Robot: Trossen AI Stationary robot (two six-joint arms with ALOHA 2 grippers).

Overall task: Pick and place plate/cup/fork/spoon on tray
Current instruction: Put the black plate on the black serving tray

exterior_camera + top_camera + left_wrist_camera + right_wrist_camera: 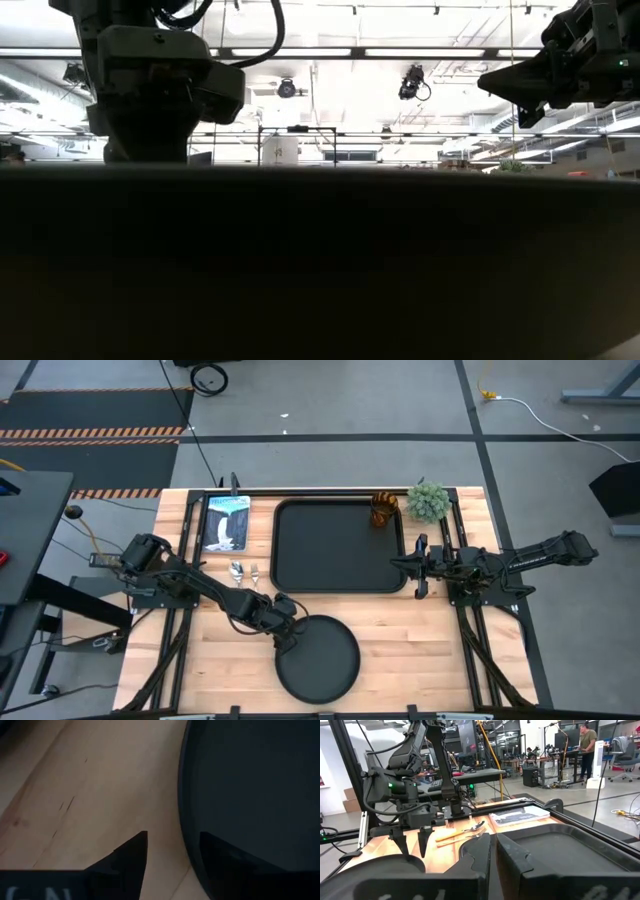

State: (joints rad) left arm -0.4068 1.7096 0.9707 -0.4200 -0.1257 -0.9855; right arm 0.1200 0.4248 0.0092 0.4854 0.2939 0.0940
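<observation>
Plate (pixel 322 660) lay on the bare wood near the table's front edge, apart from the tray (pixel 340 545). The left gripper (pixel 287 643) hung at its rim, 2 fingers (pixel 131 854) spread and straddling the edge, 1 outside and 1 over the plate, apparently to pinch the raised lip. The right gripper (pixel 418 567) waited beside the tray's right rim, fingers closed. Cup (pixel 383 510) stood at the tray's far corner; fork (pixel 254 572) and spoon (pixel 236 571) lay left of the tray.
</observation>
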